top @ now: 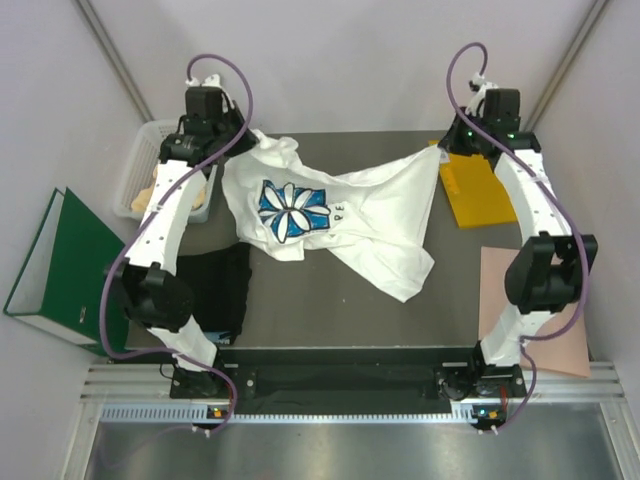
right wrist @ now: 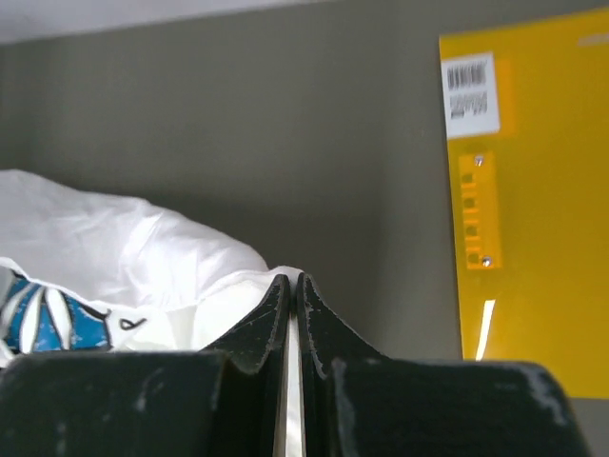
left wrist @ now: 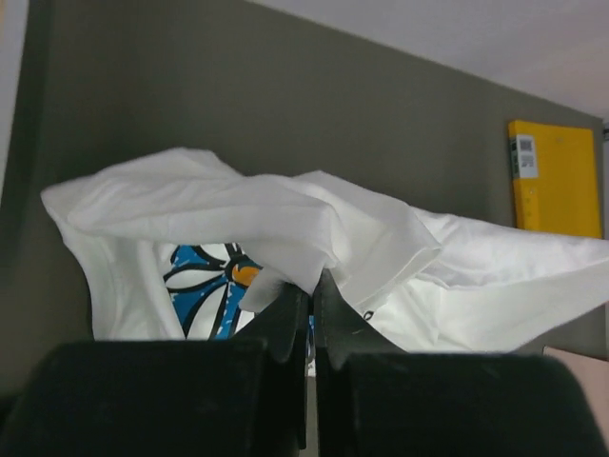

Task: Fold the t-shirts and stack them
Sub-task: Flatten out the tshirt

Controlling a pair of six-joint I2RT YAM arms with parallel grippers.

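The white t-shirt [top: 340, 225] with the blue-and-daisy print [top: 292, 208] hangs stretched between both grippers above the dark table, its lower part trailing toward the middle. My left gripper [top: 243, 135] is shut on the shirt's far left edge; white cloth [left wrist: 285, 224] is pinched at its tips [left wrist: 311, 278]. My right gripper [top: 445, 150] is shut on the shirt's far right corner, with white cloth [right wrist: 143, 257] between the jaws [right wrist: 291, 281]. The black t-shirt [top: 215, 290] lies flat at the near left, partly under the left arm.
A yellow envelope [top: 475, 190] lies at the far right and also shows in the right wrist view [right wrist: 528, 200]. A pink sheet [top: 530, 310] lies at the near right. A white basket [top: 160, 170] stands at far left. A green folder [top: 60, 265] stands at the table's left edge.
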